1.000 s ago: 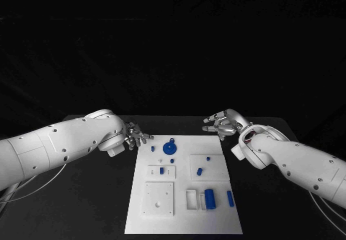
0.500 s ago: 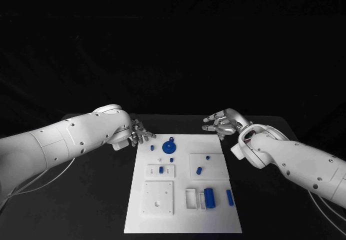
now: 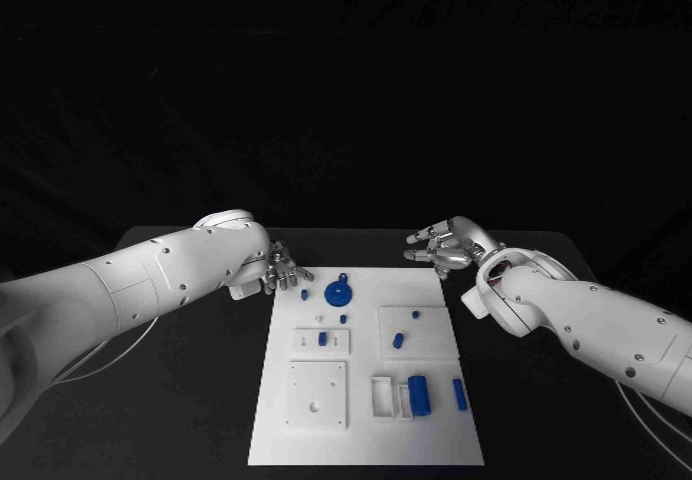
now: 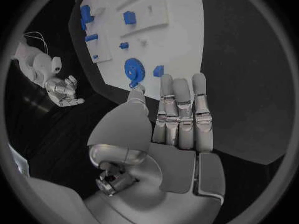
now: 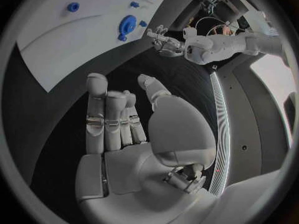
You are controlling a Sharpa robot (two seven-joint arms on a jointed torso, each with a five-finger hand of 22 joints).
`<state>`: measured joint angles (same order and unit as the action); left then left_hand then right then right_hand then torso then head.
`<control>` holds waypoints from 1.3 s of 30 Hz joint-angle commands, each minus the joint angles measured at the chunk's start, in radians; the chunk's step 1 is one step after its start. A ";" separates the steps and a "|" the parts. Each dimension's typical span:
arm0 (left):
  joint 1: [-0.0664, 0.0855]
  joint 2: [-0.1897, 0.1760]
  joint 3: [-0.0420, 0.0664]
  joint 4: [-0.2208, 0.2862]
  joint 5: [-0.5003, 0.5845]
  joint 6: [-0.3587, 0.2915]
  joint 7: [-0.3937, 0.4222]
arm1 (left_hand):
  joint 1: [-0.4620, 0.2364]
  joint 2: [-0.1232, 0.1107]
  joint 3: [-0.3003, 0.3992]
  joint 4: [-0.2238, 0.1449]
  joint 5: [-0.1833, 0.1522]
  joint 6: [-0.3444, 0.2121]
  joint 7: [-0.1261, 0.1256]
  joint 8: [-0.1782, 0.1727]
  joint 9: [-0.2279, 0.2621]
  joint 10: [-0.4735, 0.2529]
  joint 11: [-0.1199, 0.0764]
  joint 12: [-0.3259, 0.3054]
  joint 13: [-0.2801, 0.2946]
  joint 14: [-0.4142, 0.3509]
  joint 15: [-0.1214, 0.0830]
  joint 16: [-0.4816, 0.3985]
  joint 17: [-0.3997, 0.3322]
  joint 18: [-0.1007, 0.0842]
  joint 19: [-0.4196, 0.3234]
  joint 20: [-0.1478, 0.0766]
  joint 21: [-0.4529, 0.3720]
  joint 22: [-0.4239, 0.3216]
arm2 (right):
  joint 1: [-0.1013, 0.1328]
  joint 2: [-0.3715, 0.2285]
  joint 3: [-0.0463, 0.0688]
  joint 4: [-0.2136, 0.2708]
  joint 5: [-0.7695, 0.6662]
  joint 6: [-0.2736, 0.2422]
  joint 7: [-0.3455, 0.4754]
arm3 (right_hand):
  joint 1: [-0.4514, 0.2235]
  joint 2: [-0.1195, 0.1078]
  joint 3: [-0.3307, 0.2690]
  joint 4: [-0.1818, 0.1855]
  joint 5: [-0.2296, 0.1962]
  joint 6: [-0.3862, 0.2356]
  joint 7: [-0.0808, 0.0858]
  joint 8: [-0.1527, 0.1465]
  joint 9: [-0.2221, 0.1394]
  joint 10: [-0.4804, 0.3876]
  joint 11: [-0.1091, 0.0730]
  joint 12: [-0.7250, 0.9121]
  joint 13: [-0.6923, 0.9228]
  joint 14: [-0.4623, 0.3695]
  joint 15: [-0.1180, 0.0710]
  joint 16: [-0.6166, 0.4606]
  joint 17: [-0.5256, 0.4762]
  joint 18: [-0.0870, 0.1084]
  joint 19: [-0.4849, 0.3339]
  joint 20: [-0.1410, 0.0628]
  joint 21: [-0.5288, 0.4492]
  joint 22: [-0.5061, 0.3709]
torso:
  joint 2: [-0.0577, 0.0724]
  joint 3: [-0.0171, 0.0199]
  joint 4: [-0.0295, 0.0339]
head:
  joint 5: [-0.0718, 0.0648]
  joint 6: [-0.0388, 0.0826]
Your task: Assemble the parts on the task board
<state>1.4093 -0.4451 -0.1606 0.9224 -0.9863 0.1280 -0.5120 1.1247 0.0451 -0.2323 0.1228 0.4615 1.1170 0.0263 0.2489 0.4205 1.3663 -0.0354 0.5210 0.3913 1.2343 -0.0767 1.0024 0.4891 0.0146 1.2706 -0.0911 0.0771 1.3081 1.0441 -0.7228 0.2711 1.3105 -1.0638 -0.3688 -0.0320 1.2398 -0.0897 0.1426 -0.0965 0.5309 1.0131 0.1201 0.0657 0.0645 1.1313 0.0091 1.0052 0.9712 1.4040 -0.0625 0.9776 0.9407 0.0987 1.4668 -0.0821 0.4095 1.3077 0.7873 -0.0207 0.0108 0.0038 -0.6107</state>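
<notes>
The white task board (image 3: 368, 440) lies in the middle of the black table. A blue gear-like disc (image 3: 339, 293) sits near its far edge, with a small blue part (image 3: 306, 296) to its left. My left hand (image 3: 281, 270) hovers just beyond the board's far left corner, fingers stretched out and holding nothing. The left wrist view shows that hand (image 4: 179, 117) close to the disc (image 4: 132, 69) and the small part (image 4: 158, 70). My right hand (image 3: 440, 247) floats off the far right corner, fingers spread and empty. The right wrist view shows it (image 5: 121, 119) above bare table beside the board (image 5: 74, 45).
A blue cylinder (image 3: 418, 395) stands beside a white block, and a blue bar (image 3: 460, 394) lies at the board's near right. Small blue parts (image 3: 398, 342) (image 3: 323, 340) sit in raised white squares mid-board. Black table borders the board on both sides.
My left arm has lowered the hand a little near the board's far left corner. The right hand has stayed put.
</notes>
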 commanded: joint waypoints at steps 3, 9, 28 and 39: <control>-0.007 0.012 -0.002 -0.021 -0.042 0.026 0.022 | -0.013 -0.003 0.000 0.020 0.000 -0.035 -0.004 0.060 0.093 -0.014 -0.001 0.012 0.005 -0.015 0.001 0.011 -0.001 -0.015 0.003 -0.002 -0.004 0.016 | -0.001 0.002 0.001 0.001 0.004 -0.001 0.011 | -0.010 -0.002 0.008 -0.001 0.007 -0.011 0.000 -0.004 -0.001 -0.009 0.000 -0.006 -0.001 -0.008 -0.001 -0.006 -0.001 0.007 0.030 0.001 -0.003 0.048 | 0.000 0.0010 -0.0013 | -0.002 -0.003; -0.016 0.022 -0.004 -0.031 -0.055 0.032 0.037 | -0.011 -0.006 0.004 0.035 0.011 -0.059 -0.023 0.152 0.269 -0.014 -0.011 0.039 0.018 -0.016 -0.005 0.043 0.007 -0.015 0.007 -0.007 0.006 0.020 | -0.001 0.004 0.001 -0.002 0.005 -0.002 0.011 | -0.010 -0.003 0.007 -0.001 0.007 -0.011 0.000 -0.004 -0.001 -0.008 0.000 -0.006 -0.001 -0.008 -0.001 -0.006 -0.001 0.007 0.030 0.001 -0.003 0.048 | 0.000 0.0014 0.0003 | -0.007 -0.007; -0.029 0.039 -0.009 -0.053 -0.033 0.065 0.069 | -0.008 -0.006 0.004 0.059 0.024 -0.076 -0.026 0.160 0.391 -0.030 -0.011 0.059 0.022 -0.028 -0.004 0.060 -0.002 -0.015 -0.002 -0.006 0.020 0.020 | -0.001 0.010 0.001 -0.011 0.008 -0.004 0.009 | -0.010 -0.004 0.007 0.000 0.015 -0.021 0.002 -0.004 -0.001 -0.009 0.001 -0.007 -0.003 -0.008 0.000 -0.007 -0.001 0.007 0.031 0.001 -0.005 0.048 | -0.002 0.0017 0.0009 | -0.015 -0.013; -0.035 0.044 -0.013 -0.065 -0.030 0.071 0.068 | -0.005 -0.003 0.006 0.057 0.022 -0.073 -0.025 0.150 0.386 -0.031 -0.011 0.059 0.020 -0.030 -0.004 0.061 -0.005 -0.015 -0.003 -0.005 0.020 0.020 | -0.001 0.013 0.001 -0.013 0.008 -0.003 0.010 | -0.010 -0.004 0.007 0.000 0.015 -0.021 0.002 -0.004 -0.001 -0.009 0.001 -0.007 -0.003 -0.008 0.000 -0.007 -0.001 0.007 0.031 0.001 -0.005 0.048 | -0.001 0.0009 0.0013 | -0.017 -0.012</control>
<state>1.3758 -0.4049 -0.1737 0.8584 -1.0250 0.1822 -0.4560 1.1195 0.0408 -0.2277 0.1776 0.4866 1.0466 -0.0019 0.4028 0.8072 1.3415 -0.0428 0.5752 0.4120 1.2110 -0.0819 1.0604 0.4849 0.0148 1.2741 -0.0947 0.0908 1.3076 1.0440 -0.7117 0.2711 1.2970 -1.0579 -0.3737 -0.0314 1.2399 -0.0897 0.1454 -0.0994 0.5422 0.9993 0.1198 0.0657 0.0646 1.1312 0.0092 1.0013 0.9690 1.4040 -0.0625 0.9776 0.9409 0.0928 1.4668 -0.0821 0.4096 1.3075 0.7859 -0.0197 0.0120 -0.0144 -0.6225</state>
